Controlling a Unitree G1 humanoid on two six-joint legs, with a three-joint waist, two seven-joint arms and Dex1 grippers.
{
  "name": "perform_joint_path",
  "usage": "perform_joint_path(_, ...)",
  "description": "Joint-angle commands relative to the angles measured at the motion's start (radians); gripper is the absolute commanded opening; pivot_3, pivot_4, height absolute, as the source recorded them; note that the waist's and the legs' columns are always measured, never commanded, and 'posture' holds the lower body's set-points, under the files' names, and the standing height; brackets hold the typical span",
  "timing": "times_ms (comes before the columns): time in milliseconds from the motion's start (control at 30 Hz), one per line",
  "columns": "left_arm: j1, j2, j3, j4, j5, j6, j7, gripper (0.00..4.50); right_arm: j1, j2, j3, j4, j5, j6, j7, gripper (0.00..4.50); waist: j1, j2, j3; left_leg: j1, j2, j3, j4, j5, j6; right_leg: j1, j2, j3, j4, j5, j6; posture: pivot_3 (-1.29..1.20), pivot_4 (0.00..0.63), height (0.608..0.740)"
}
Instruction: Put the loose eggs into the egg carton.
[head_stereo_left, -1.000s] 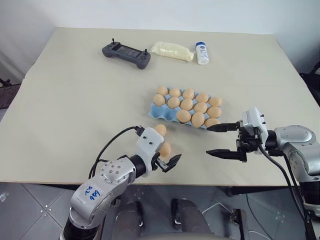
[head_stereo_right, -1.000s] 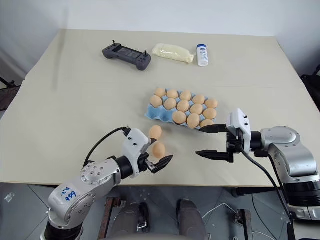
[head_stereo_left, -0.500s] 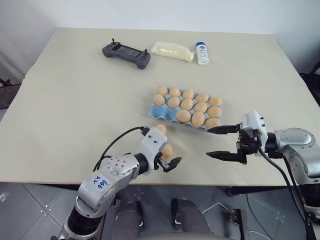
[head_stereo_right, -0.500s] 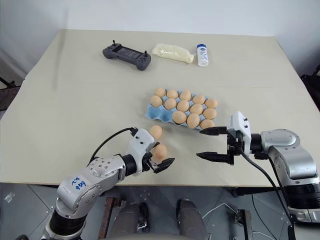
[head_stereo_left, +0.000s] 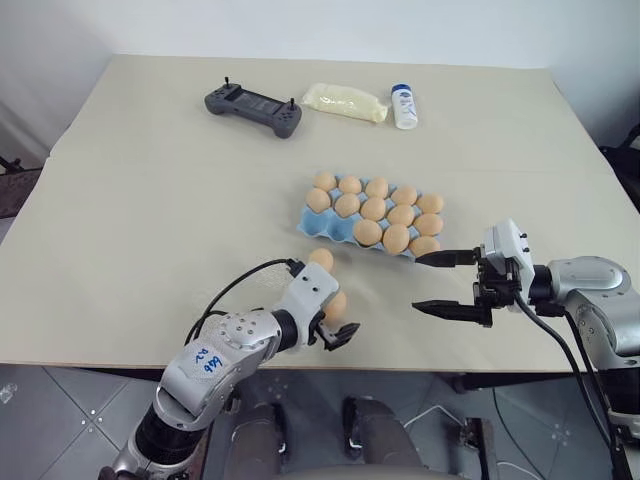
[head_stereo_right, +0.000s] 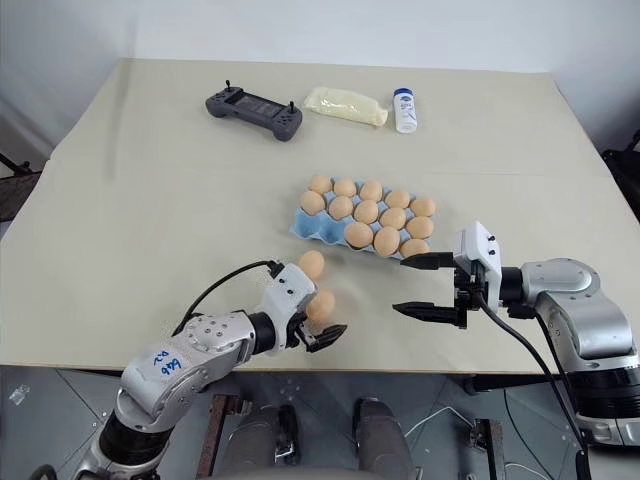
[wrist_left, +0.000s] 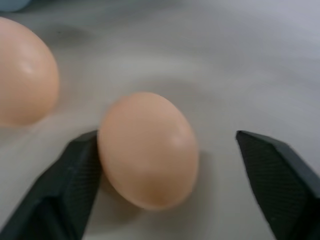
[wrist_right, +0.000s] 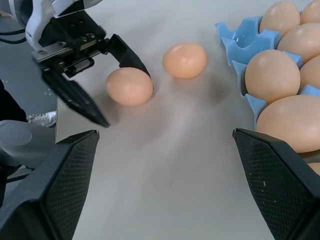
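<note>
We've got 13 of 15 cups filled in the egg carton (head_stereo_left: 310, 226). Two loose eggs (wrist_right: 129, 86) left on the table (head_stereo_left: 150, 200) beside it. Left end effector (wrist_left: 165, 185) apart, straddling the nearer egg, one finger touching; right end effector (head_stereo_left: 443, 283) wide apart, idle.

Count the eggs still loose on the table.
2. One loose egg sits between the left pincer's fingers; the other lies nearer the egg carton. None seems hidden.
</note>
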Motion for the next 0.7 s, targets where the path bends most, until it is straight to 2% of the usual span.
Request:
perform_joint_path(33, -0.002, 0.005, -0.01, -0.001, 0.019, -0.025, -0.005, 2.93, -0.005, -0.002, -0.033, -0.025, 0.008, -0.02, -0.006, 4.5, 0.0, 0.0, 0.0, 0.0, 0.0, 0.0, 0.0, 0.0, 0.0, 0.0, 0.0, 0.0, 0.0, 0.0, 0.0, 0.0, 0.15, 0.74)
perform_joint_path(133, -0.002, 0.003, -0.008, 0.005, 0.026, -0.04, -0.008, 1.95, -0.007, -0.001, -0.032, -0.027, 0.008, -0.019, -0.012, 4.5, 0.0, 0.0, 0.0, 0.0, 0.0, 0.0, 0.0, 0.0, 0.0, 0.0, -0.001, 0.0, 0.0, 0.0, 0.0, 0.0, 0.15, 0.74)
perform_joint_path(200, -0.003, 0.002, -0.008, 0.01, 0.031, -0.049, -0.008, 1.68, -0.007, -0.001, -0.032, -0.029, 0.008, -0.017, -0.016, 4.5, 0.0, 0.0, 0.0, 0.0, 0.0, 0.0, 0.0, 0.0, 0.0, 0.0, -0.001, 0.0, 0.0, 0.0, 0.0, 0.0, 0.15, 0.74)
perform_joint_path(467, -0.023, -0.022, 0.004, 0.008, 0.045, -0.14, -0.02, 1.66, -0.006, -0.003, -0.032, -0.037, 0.009, -0.014, -0.029, 4.5, 0.0, 0.0, 0.0, 0.0, 0.0, 0.0, 0.0, 0.0, 0.0, 0.0, 0.0, 0.0, 0.0, 0.0, 0.0, 0.0, 0.15, 0.74)
perform_joint_path(700, -0.122, -0.144, 0.107, 0.04, 0.04, -0.273, -0.01, 1.62, -0.005, -0.006, -0.036, -0.043, 0.006, -0.01, -0.05, 4.5, 0.001, 0.0, 0.0, 0.0, -0.001, 0.0, 0.0, 0.0, 0.001, 0.0, 0.0, 0.0, 0.0, 0.0, 0.0, 0.0, 0.15, 0.74)
